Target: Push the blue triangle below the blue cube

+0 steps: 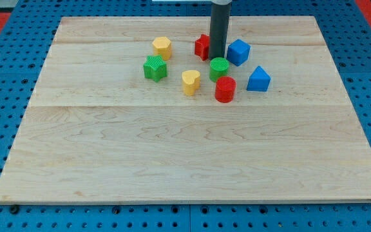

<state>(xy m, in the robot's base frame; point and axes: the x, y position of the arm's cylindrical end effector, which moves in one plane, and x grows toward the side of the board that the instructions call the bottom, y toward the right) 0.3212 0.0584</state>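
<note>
The blue triangle (258,79) lies on the wooden board at the view's upper right. The blue cube (237,51) sits just above it and a little to its left. My rod comes down from the view's top, and my tip (218,58) ends between the red block (202,46) and the blue cube, right above the green cylinder (219,67). The tip is to the left of the blue cube and up and left of the blue triangle, apart from the triangle.
A red cylinder (225,89) stands below the green cylinder. A yellow heart (190,82), a green star-like block (154,67) and a yellow hexagon (162,47) lie to the left. The board (185,161) rests on a blue pegboard.
</note>
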